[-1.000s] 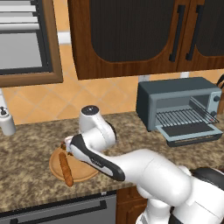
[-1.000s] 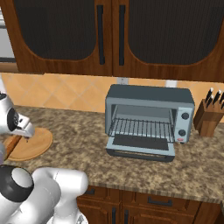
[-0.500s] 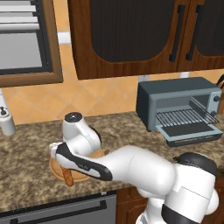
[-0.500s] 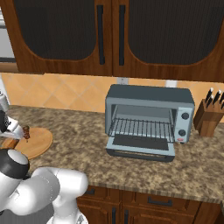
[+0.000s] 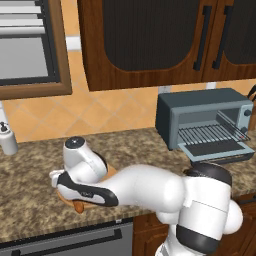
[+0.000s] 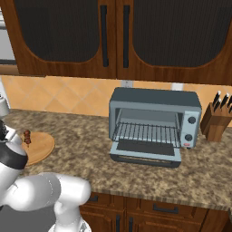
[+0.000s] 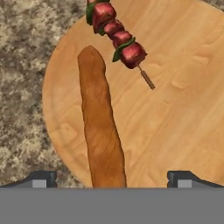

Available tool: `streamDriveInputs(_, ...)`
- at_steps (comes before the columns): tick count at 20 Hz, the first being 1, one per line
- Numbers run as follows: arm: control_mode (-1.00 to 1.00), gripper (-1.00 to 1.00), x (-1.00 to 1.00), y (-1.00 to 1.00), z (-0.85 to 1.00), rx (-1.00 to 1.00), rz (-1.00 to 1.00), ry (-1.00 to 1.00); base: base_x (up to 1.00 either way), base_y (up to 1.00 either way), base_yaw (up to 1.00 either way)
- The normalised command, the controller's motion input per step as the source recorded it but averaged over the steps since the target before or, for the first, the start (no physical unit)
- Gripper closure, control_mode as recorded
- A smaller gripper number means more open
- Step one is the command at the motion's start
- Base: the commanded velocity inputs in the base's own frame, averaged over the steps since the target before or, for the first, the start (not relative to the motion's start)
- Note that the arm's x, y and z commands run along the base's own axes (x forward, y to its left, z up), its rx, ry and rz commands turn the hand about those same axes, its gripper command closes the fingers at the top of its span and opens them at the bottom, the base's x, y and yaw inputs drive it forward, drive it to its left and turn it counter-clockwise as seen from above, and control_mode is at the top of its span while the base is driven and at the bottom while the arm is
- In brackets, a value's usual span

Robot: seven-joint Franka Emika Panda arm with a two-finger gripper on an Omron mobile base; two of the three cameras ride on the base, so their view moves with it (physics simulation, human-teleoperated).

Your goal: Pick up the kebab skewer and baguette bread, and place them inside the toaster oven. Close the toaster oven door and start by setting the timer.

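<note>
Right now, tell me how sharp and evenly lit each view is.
Hand view: crisp, flat light; the baguette bread and kebab skewer cast barely any shadow on the wooden plate. Left base view: even, no glare. Right base view: the toaster oven throws no visible shadow on the counter.

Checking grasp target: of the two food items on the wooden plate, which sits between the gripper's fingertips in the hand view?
The baguette bread: its near end runs down between the open gripper fingertips. The kebab skewer lies farther off, near the plate's far edge.

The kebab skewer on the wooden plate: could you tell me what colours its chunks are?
Dark red chunks with green pieces between them on the kebab skewer, clearest in the hand view.
</note>
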Motion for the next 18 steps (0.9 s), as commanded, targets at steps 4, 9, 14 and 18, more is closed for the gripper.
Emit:
streamDriveInputs(4,-1.00,-1.00,0.06,0.02,-0.34,0.00,0.00,0.00,0.00,0.00,0.00)
streamDriveInputs(9,-1.00,-1.00,0.06,0.01,-0.22,0.00,0.00,0.00,0.00,0.00,0.00)
streamDriveInputs(14,-1.00,-1.00,0.03,0.00,-0.22,0.00,0.00,0.01,0.00,0.00,0.00)
streamDriveInputs(18,-1.00,-1.00,0.05,0.00,-0.26,0.00,0.00,0.00,0.00,0.00,0.00)
